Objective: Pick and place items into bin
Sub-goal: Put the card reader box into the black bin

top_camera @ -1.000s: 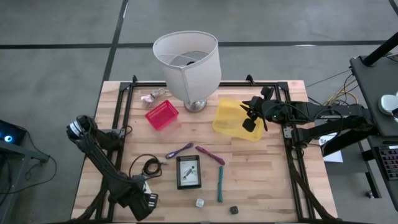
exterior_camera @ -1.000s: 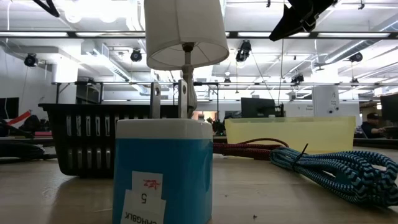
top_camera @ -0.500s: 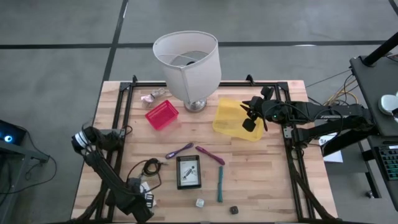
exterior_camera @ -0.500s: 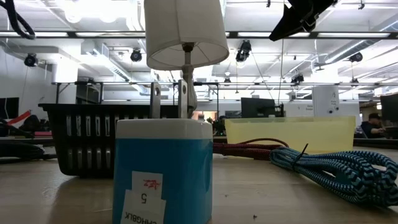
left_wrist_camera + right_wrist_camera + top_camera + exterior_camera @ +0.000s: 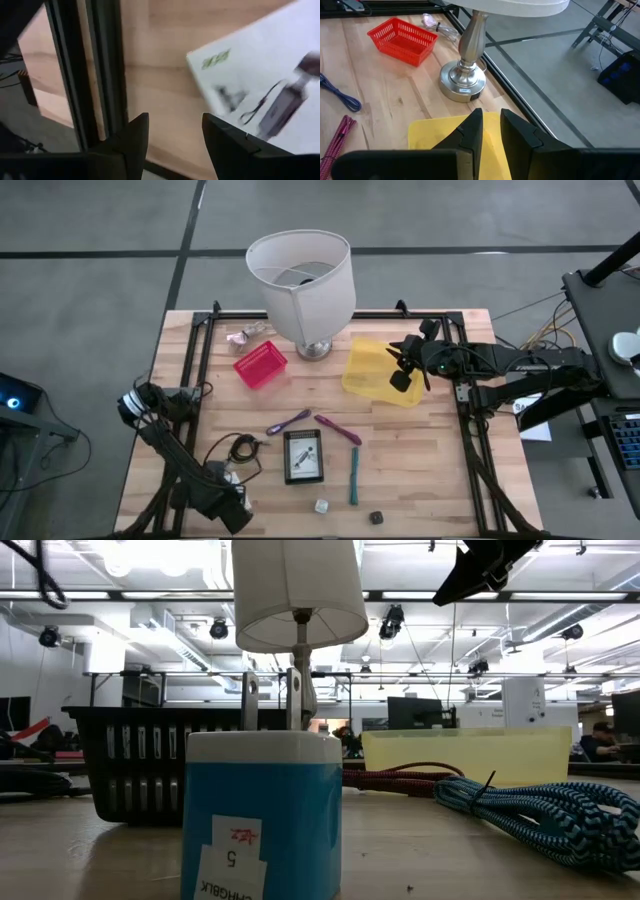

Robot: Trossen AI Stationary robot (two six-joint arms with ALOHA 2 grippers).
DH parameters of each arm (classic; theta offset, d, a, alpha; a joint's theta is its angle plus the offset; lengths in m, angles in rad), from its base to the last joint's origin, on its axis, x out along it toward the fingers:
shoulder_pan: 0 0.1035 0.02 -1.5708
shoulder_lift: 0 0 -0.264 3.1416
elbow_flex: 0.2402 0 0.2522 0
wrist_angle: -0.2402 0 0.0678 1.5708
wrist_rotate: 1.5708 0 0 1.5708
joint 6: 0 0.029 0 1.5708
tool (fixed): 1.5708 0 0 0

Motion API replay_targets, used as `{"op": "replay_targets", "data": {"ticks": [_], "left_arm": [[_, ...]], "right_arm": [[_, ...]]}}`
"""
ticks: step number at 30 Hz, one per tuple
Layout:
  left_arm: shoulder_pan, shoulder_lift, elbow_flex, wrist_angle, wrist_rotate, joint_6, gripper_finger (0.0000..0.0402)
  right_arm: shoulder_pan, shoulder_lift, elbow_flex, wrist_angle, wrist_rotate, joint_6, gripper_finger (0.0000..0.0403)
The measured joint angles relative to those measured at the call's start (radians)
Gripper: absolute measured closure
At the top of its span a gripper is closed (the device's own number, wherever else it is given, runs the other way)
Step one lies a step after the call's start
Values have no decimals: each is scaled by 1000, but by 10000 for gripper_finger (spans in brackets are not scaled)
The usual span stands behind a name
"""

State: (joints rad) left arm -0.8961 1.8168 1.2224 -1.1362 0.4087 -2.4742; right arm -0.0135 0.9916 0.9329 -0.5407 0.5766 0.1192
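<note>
Items, loose on the table's near half:
- black-framed box with a printed face point(image 5: 303, 456), centre
- purple strips point(image 5: 338, 428), at its 1 o'clock
- teal stick point(image 5: 353, 475), at 3 o'clock
- black coiled cable point(image 5: 243, 447), at 9 o'clock
- tiny white cube point(image 5: 321, 506) and dark cube point(image 5: 376, 518), at 5 o'clock near the front edge

All lie apart, leaving room for a grasp from above.

Yellow bin point(image 5: 375, 368): far right, likely the destination. Red basket point(image 5: 260, 364) at 10 o'clock of the box.

Left gripper point(image 5: 236, 505): low at the front-left, jaws parted and empty over bare wood, a white printed card just beyond. The table's black frame rail runs close beside it.

Right gripper point(image 5: 405, 365): held over the bin, fingers nearly together, nothing seen between them; apparently waiting.

Lamp point(image 5: 305, 285): crowds the far edge.
</note>
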Motion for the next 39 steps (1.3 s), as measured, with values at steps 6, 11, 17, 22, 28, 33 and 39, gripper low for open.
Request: {"op": "replay_targets", "data": {"ticks": [6, 11, 17, 22, 28, 33, 39], "left_arm": [[39, 0, 4, -16, -58, 5, 233], [84, -1, 20, -11, -75, 18, 233], [118, -2, 10, -69, -30, 17, 233], [122, -2, 10, -104, -91, 27, 233], [119, -2, 10, -90, -133, 52, 233], [117, -1, 6, -85, -103, -10, 233], [115, 29, 5, -69, -20, -16, 233]], "right_arm": [[0, 0, 0, 0, 0, 0, 346], [0, 0, 0, 0, 0, 0, 346], [0, 0, 0, 0, 0, 0, 346], [0, 0, 0, 0, 0, 0, 346], [0, 0, 0, 0, 0, -3, 346], [0, 0, 0, 0, 0, -26, 346], [0, 0, 0, 0, 0, -25, 346]]}}
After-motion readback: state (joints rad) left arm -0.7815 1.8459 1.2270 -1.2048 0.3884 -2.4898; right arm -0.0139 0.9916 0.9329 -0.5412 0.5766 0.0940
